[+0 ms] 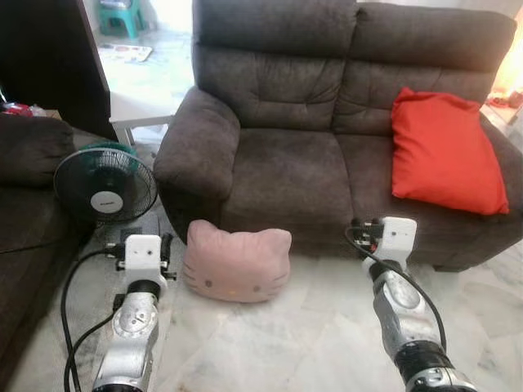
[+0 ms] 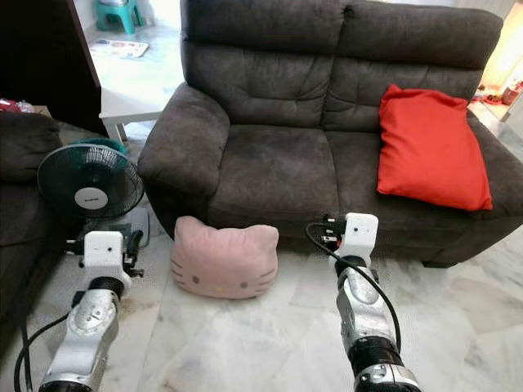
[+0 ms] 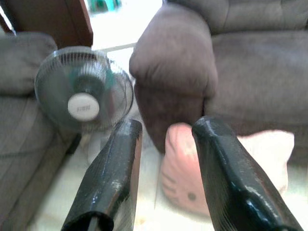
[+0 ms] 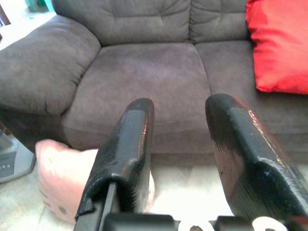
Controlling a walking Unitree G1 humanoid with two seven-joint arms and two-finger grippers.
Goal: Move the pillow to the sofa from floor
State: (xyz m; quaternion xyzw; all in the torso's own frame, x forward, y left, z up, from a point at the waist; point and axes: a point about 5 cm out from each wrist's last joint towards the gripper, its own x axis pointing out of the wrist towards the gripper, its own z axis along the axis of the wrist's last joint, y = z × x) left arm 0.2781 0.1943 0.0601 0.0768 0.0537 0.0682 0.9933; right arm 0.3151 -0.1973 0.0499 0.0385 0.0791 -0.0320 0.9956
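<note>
Pink and soft, the cat-face pillow [image 1: 236, 261] sits on the pale marble floor [image 1: 278, 343] in the lower middle of the head view. Its back leans against the front of the dark grey fabric sofa [image 1: 286, 163], just below the left seat. A big red cushion [image 1: 445, 151] rests on the sofa's right seat, at the right of the frame.

The left gripper [image 3: 166, 178] is low on the left, beside the pillow and not touching it. Its two black fingers [image 3: 108, 183] are spread apart with nothing between them. The right gripper [image 4: 180, 168] is low on the right, near the sofa's front edge, well apart from the pillow. Its fingers are spread wide too, holding nothing.

A round black fan [image 1: 105, 186] stands on the floor at the left, next to the sofa arm.
</note>
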